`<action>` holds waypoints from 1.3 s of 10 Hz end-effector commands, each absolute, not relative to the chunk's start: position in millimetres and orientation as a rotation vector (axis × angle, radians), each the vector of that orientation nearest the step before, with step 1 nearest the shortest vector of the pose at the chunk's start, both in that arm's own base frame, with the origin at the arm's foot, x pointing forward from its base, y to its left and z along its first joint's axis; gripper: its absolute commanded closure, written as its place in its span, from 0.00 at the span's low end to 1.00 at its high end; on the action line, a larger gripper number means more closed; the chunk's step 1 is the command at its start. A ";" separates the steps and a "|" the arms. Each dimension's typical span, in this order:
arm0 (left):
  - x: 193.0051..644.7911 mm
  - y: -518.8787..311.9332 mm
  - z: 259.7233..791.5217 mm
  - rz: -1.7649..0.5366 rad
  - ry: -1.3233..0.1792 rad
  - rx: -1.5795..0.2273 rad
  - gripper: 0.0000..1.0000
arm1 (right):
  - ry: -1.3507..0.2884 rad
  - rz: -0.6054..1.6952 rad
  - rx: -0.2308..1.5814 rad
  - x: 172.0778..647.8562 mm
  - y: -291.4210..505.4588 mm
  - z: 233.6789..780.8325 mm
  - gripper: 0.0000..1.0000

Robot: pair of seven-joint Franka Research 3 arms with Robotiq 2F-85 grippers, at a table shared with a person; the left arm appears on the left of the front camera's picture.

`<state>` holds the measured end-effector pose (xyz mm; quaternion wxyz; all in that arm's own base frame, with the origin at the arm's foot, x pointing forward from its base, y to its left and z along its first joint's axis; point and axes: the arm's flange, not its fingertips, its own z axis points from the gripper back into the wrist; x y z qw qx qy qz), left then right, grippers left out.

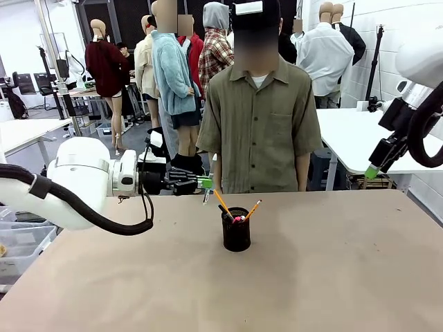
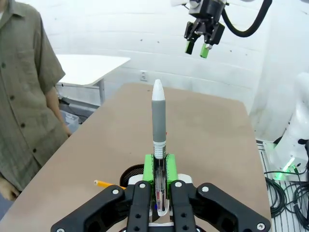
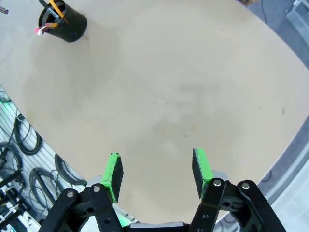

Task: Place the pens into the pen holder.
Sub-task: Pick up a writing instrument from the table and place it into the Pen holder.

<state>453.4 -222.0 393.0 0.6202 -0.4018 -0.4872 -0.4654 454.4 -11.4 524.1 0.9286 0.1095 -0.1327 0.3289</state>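
**Around the brown table**

A person in an olive short-sleeved shirt (image 1: 258,128) stands at the far edge of the brown table (image 1: 332,270), arms hanging down. Behind and to one side is a white table (image 1: 360,135); another white table (image 1: 28,131) sits off to the other side. A white brick wall (image 2: 145,34) runs along the back, with a wall socket (image 2: 143,75) low on it. Black and grey cables (image 3: 21,159) lie coiled on the floor beside the brown table. A clear plastic bin (image 1: 24,242) stands on the floor near its corner.
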 end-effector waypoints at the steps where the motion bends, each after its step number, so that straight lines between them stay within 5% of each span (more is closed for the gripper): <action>1: 454.8 -215.4 397.1 -1.080 -1.129 -0.931 1.00 | -0.280 0.662 0.216 453.1 -9.9 520.6 0.28; 13: 495.0 -286.7 334.5 -1.030 -1.213 -1.042 1.00 | -0.280 0.662 0.216 453.1 -9.9 520.6 0.28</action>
